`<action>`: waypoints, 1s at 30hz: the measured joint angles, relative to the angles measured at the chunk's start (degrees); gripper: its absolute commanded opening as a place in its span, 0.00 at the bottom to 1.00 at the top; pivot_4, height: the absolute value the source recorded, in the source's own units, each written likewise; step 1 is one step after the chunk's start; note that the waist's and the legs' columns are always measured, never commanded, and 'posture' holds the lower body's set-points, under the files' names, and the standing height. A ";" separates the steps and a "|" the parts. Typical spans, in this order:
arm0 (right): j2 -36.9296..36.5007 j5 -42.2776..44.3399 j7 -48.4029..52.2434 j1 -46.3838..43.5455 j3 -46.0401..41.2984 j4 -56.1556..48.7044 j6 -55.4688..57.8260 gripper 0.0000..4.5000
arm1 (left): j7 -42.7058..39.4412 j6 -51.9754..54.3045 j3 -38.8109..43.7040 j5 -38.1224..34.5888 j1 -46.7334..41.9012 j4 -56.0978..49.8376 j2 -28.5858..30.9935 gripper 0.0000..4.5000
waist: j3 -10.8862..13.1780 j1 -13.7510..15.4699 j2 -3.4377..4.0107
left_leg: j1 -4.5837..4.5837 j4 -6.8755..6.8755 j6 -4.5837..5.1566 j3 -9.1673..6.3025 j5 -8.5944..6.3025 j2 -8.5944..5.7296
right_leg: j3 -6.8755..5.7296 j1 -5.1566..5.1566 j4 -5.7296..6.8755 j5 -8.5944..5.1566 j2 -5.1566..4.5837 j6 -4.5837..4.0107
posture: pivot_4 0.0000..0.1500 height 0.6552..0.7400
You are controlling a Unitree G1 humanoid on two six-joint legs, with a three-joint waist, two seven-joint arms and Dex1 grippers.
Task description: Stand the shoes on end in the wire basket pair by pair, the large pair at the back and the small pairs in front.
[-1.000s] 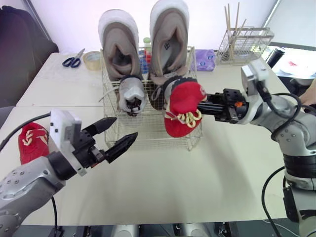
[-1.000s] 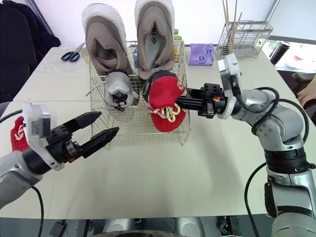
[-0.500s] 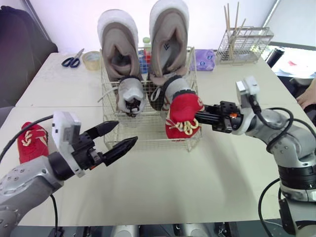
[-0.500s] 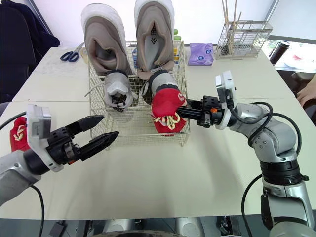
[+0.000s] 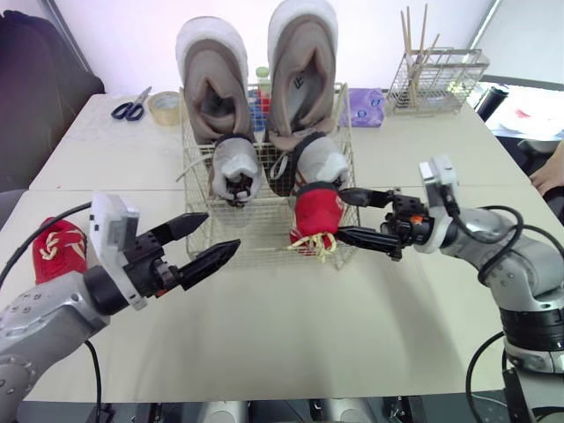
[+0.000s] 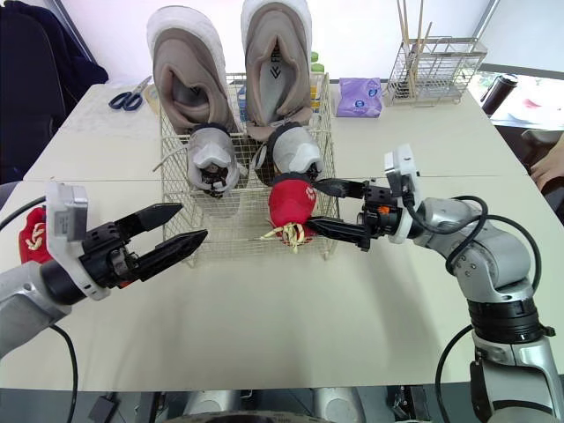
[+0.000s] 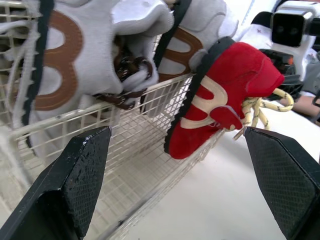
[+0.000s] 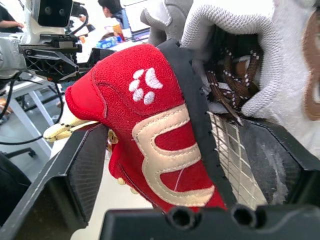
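Note:
The wire basket (image 5: 198, 189) holds two large tan shoes (image 5: 210, 75) on end at the back. Two small grey shoes (image 5: 234, 169) stand in front of them. A small red shoe (image 5: 315, 214) with cream laces sits upright at the basket's front right corner, its laces hanging over the front rim. My right gripper (image 5: 342, 213) is open, with one finger on each side of that shoe; the right wrist view shows the red shoe (image 8: 150, 125) between the fingers (image 8: 85, 175). My left gripper (image 5: 220, 231) hangs open and empty before the basket's left front. A second red shoe (image 5: 55, 249) lies on the table at far left.
Scissors (image 5: 130, 109) and a tape roll (image 5: 165, 107) lie at the back left. A purple packet (image 5: 366, 104) and a wire rack (image 5: 438, 81) holding sticks are at the back right. A person's hand (image 5: 552, 174) shows at the right edge.
My right gripper has lowered the red shoe into the basket's front right corner and opened its fingers, letting go of it. The left arm has barely moved.

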 measured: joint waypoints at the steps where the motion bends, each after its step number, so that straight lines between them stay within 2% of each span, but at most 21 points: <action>1: -0.71 0.11 -0.13 0.05 -0.87 -0.05 0.31 0.99 | -0.01 0.04 0.00 -0.03 0.03 0.26 0.00 0.98 | 0.00 -0.01 0.00 | 0.00 0.00 0.00 0.00 0.00 0.00 | 0.00 0.00 0.00 0.00 0.00 0.00 | 1.00 1.00; 5: -5.12 0.93 -0.60 0.38 -5.49 -0.34 2.16 0.99 | 0.46 0.88 1.31 -1.69 1.47 1.19 1.22 0.98 | 0.02 -0.02 0.00 | -0.03 -0.01 0.00 0.00 0.00 0.01 | 0.00 -0.05 0.00 0.00 -0.01 0.00 | 1.00 1.00; 7: -8.30 5.51 -1.72 -1.92 -12.28 1.87 5.16 0.99 | 1.88 2.64 6.73 -5.85 2.78 3.28 4.53 0.98 | 0.05 -0.05 0.03 | -0.05 -0.01 0.00 0.01 0.00 0.02 | 0.02 -0.10 0.03 0.00 -0.03 0.00 | 1.00 1.00; 10: -10.83 12.95 -3.78 -10.31 -19.95 4.26 7.79 1.00 | 1.43 4.98 15.68 -10.22 4.28 7.84 7.80 0.99 | 0.06 -0.46 0.06 | 0.03 -0.13 0.00 0.03 0.00 0.06 | 0.02 -0.10 0.02 0.00 0.01 -0.01 | 1.00 1.00; 14: -9.20 21.90 -7.29 -20.81 -20.74 4.89 11.43 1.00 | -4.54 10.26 26.20 -11.26 8.30 14.58 10.35 0.99 | 0.04 -1.09 0.00 | 0.15 -0.49 0.00 0.08 0.00 0.08 | 0.03 -0.18 0.00 -0.01 0.05 -0.02 | 1.00 1.00; 16: -8.45 23.99 -8.41 -24.09 -17.32 5.65 14.61 1.00 | -5.91 11.90 29.45 -8.48 10.11 18.42 10.85 0.99 | 0.05 -1.48 0.03 | 0.11 -0.55 0.00 0.12 0.01 0.07 | 0.04 -0.28 0.02 -0.01 0.03 -0.02 | 1.00 1.00; 20: -7.64 24.08 -7.65 -33.55 -5.63 5.00 21.58 1.00 | -9.52 14.11 37.18 2.95 17.83 31.45 10.90 0.99 | 0.05 -2.44 0.03 | 0.02 -0.73 0.00 0.41 0.01 0.12 | 0.13 -0.67 0.10 0.00 0.01 0.00 | 1.00 1.00; 23: -4.48 23.43 -5.12 -37.51 -0.28 3.73 22.78 1.00 | -13.88 12.81 40.62 11.75 22.69 39.98 10.51 0.99 | -0.01 -2.61 -0.12 | -0.19 -0.76 0.00 0.47 0.01 0.17 | 0.09 -0.94 0.13 0.01 -0.01 0.02 | 1.00 1.00; 27: -4.49 19.14 2.76 -38.36 5.45 1.97 22.50 1.00 | -22.40 11.19 43.02 20.50 26.96 50.55 10.99 0.99 | -0.07 -1.83 -0.23 | -0.58 -0.67 -0.01 0.64 0.01 0.00 | -0.03 -1.28 0.08 0.00 -0.50 0.00 | 1.00 1.00; 30: -7.49 16.90 10.82 -38.54 7.45 2.97 22.54 1.00 | -33.09 11.26 41.14 23.98 27.98 60.45 13.65 0.99 | -0.13 -1.47 -0.35 | -0.62 -0.62 -0.02 0.72 0.00 -0.15 | -0.44 -1.50 -0.03 0.02 -0.98 -0.06 | 1.00 1.00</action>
